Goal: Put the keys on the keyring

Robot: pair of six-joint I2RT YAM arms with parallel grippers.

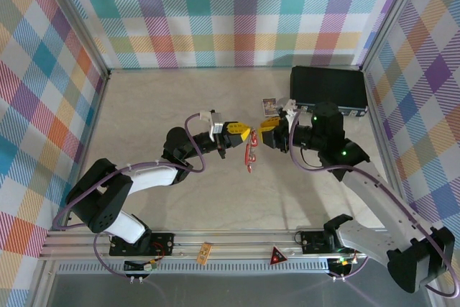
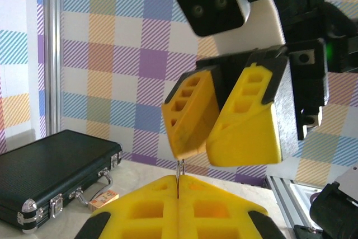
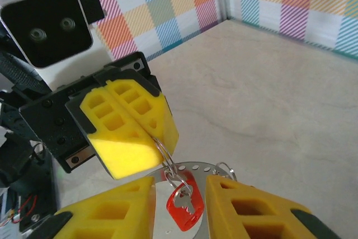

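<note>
No legible text, red triangle sign on near rail, orange tag unreadable

A pale, marble-like table top is enclosed at 9, 12 and 3 o'clock by walls covered in a pastel checked pattern and joined by aluminium posts, while an aluminium rail is laid along 6 o'clock and a black case is placed at 2 o'clock.
</note>
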